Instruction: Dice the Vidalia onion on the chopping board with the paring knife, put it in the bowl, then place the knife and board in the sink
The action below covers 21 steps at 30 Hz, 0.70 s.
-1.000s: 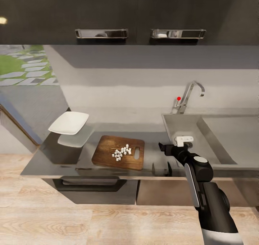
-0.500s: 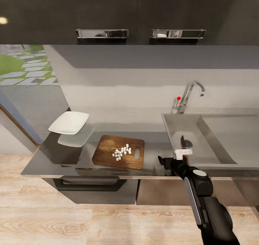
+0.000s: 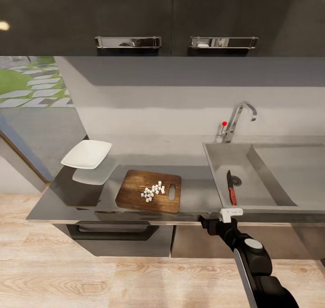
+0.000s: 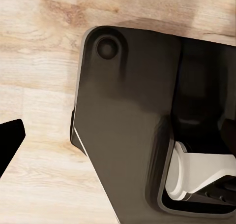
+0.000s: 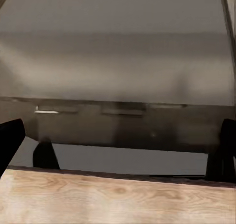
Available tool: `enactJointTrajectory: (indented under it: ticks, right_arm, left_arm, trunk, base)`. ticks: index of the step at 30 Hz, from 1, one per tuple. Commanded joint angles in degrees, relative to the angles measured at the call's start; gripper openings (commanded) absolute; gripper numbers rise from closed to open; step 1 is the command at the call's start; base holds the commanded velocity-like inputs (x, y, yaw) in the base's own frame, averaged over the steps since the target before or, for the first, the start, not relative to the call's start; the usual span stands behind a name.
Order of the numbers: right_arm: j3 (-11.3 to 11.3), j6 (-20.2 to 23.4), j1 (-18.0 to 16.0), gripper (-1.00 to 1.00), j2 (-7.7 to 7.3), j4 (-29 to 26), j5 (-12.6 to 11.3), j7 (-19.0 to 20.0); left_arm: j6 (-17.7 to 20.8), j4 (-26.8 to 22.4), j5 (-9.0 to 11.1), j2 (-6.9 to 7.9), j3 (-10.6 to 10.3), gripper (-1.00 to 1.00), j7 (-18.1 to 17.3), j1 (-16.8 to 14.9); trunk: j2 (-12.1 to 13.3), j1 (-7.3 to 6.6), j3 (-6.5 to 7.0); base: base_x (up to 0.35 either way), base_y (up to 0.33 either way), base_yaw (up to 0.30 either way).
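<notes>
The diced Vidalia onion [image 3: 153,191], a small heap of tiny pale bits, lies on the dark brown wooden chopping board [image 3: 135,190] with rounded corners, low and left of centre in the head view, on the smooth grey glossy counter [image 3: 194,196]. The slim paring knife [image 3: 231,188] with its orange-red handle and dark blade already lies in the grey steel sink [image 3: 216,161] at centre right, its long axis running up and down the frame, blade tip toward the drain. The shallow white squarish bowl [image 3: 86,154] sits at the left of the frame, up and left of the board and apart from it. The right pincer [image 3: 230,214] hangs at the counter's front edge near the lower centre; the board lies to its upper left, its long side running left to right, and this arm looks the nearer one for lifting it. The right wrist view shows the pincer's dark fingertips [image 5: 11,144] spread wide with nothing between them, facing the counter edge and cabinet front, which the head view cannot settle. The left wrist view looks down at the pale wooden floor [image 4: 34,51] and the robot's dark body; whether the left pincer is open or closed I cannot tell.
</notes>
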Motion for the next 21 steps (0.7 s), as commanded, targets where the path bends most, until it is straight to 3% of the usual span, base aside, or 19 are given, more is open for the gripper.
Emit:
enactJointTrajectory:
  ticks: [1, 4, 11, 21]
  right_arm:
    - [-0.2, -0.3, 0.1, 1.00, 0.04, -0.1, 0.5, 0.5]
    - [-0.4, -2.0, 0.2, 1.00, -0.01, -0.1, 0.5, 0.6]
    - [-0.4, -13.0, 0.2, 1.00, 0.31, 0.0, 0.4, 0.6]
    - [-0.4, -14.7, 0.2, 1.00, 0.23, 0.0, 0.3, 0.8]
  left_arm:
    - [0.1, -0.1, 0.6, -0.03, 0.3, 1.00, -0.6, 0.0]
    - [0.1, -0.1, 0.6, -0.05, 0.3, 1.00, -0.6, 0.0]
    - [0.1, -0.1, 0.6, -0.05, 0.3, 1.00, -0.6, 0.0]
    - [0.2, -0.1, 0.6, -0.10, 0.3, 1.00, -0.6, 0.0]
  trunk:
    - [-0.1, 0.03, -0.09]
    - [-0.1, 0.03, -0.09]
    - [-0.1, 0.03, -0.09]
    - [-0.1, 0.03, -0.09]
  base:
    - [0.000, 0.000, 0.000]
    - [0.000, 0.000, 0.000]
    - [0.000, 0.000, 0.000]
    - [0.003, 0.065, 0.000]
